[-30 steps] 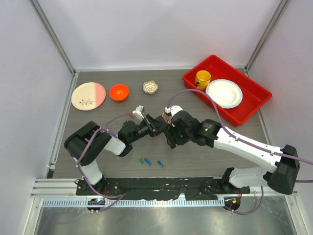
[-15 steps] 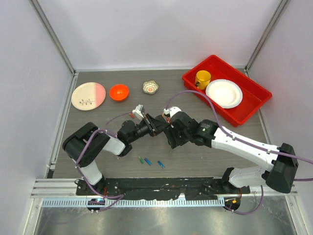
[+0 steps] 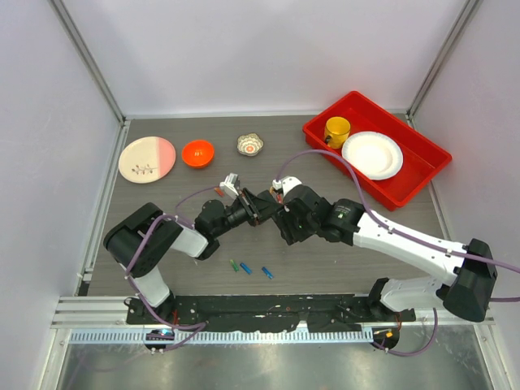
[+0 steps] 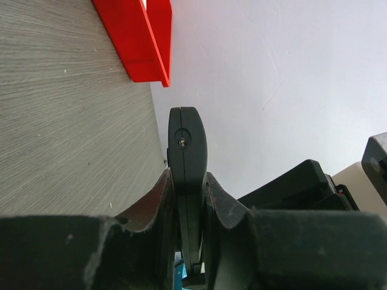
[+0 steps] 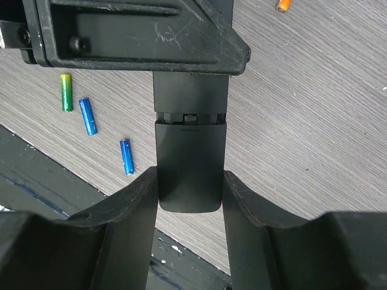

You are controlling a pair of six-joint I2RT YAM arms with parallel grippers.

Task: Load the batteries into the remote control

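The black remote control (image 3: 268,205) is held above the table between both grippers. My left gripper (image 3: 253,208) is shut on it; in the left wrist view it stands edge-on (image 4: 187,151) between the fingers. My right gripper (image 3: 283,214) is shut on its other end, the smooth part (image 5: 190,166) below a seam. On the table in front lie a green battery (image 3: 234,265) and two blue batteries (image 3: 246,269) (image 3: 266,273). They also show in the right wrist view as green (image 5: 65,92) and blue (image 5: 88,116) (image 5: 126,156). An orange battery (image 5: 283,5) lies behind.
A red tray (image 3: 422,175) at the back right holds a yellow cup (image 3: 336,130) and a white plate (image 3: 372,154). An orange bowl (image 3: 197,153), a pink-and-cream plate (image 3: 146,158) and a small patterned cup (image 3: 250,145) stand at the back left.
My left gripper stays shut on the remote, and my right gripper has just closed on it. The pair has stayed in place; the batteries on the table have not moved.
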